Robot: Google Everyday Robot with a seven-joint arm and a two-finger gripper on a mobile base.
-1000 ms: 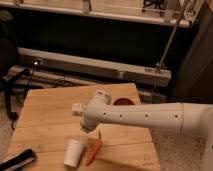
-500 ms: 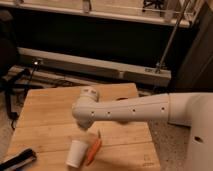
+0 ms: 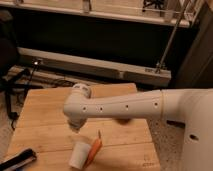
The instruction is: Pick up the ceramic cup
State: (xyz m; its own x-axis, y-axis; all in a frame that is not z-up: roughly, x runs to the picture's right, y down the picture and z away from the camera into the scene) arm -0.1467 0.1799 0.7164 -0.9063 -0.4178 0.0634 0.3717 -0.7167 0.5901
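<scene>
I could not tell how the jaws stood. The gripper (image 3: pixel 75 125) showed only as a stub under the rounded joint of the white arm (image 3: pixel 120 106), hanging over the wooden surface (image 3: pixel 40 122). The ceramic cup (image 3: pixel 79 154) lay on its side just below it, not touching it, near the front edge. A carrot (image 3: pixel 94 148) lay against the cup's right side. A long dark object (image 3: pixel 18 160) lay at the near left corner.
</scene>
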